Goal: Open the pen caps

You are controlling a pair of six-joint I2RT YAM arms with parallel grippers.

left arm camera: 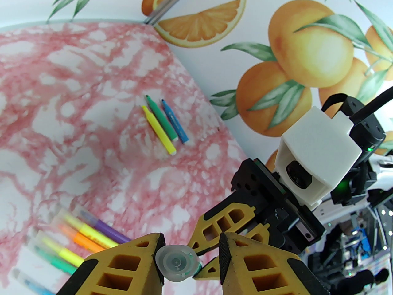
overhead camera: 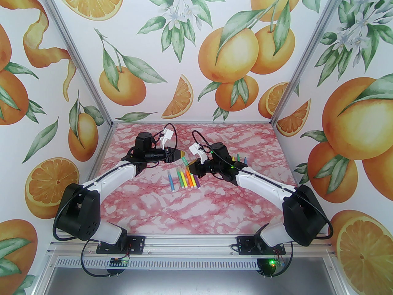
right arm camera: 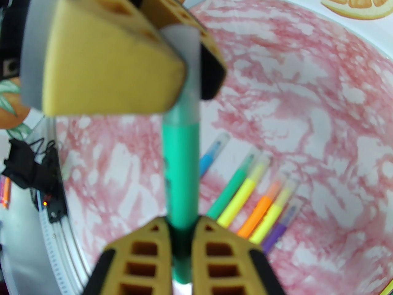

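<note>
Orange-and-leaf printed walls [overhead camera: 196,41] on three sides; silver aluminium posts [overhead camera: 79,60] in the far corners; pink-and-white marbled tabletop [overhead camera: 190,214] below; bright, even light.

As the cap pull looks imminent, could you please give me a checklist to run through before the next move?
1. Right gripper clamped on green pen barrel: ok.
2. Clear cap between left gripper fingers: ok.
3. Both left fingers pressing the cap: not ok, gap at one finger.
4. Cap seated on the pen: ok.
5. Capped pens lie on the table, untouched by either gripper: ok.
</note>
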